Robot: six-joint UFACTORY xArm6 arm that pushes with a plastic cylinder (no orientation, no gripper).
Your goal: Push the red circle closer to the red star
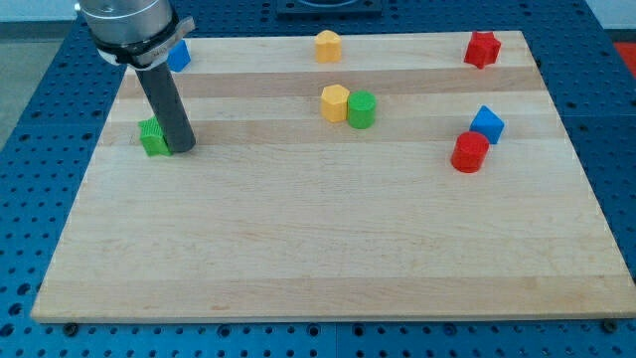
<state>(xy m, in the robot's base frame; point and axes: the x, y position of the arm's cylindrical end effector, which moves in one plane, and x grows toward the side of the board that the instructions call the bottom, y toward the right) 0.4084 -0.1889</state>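
Note:
The red circle (470, 152) sits at the view's right, touching a blue triangle (487, 124) just above and to its right. The red star (482, 49) sits near the board's top right corner, well above the circle. My tip (182, 147) rests on the board at the view's left, right beside a green block (153, 137), far from both red blocks.
A yellow hexagon (335, 102) and a green circle (361, 109) touch near the board's upper middle. A yellow block (328, 46) sits at the top edge. A blue block (179, 56) sits at the top left, partly behind the arm. The wooden board (328, 249) lies on a blue table.

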